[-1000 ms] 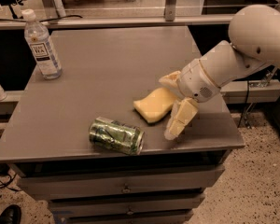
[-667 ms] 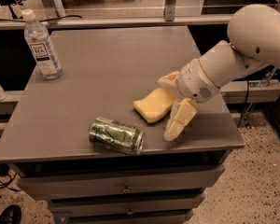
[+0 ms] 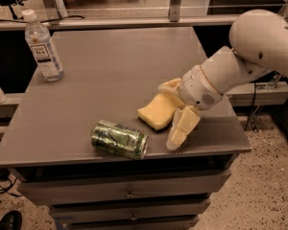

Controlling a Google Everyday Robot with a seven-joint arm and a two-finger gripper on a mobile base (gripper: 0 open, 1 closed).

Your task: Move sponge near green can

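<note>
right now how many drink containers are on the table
2. The clear bottle stands at the far left corner; the green can lies on its side near the front edge, left of the sponge, where the tool is. None look hidden.

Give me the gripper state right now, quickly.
Gripper: at the right end of the sponge, right of the green can; fully open.
</note>
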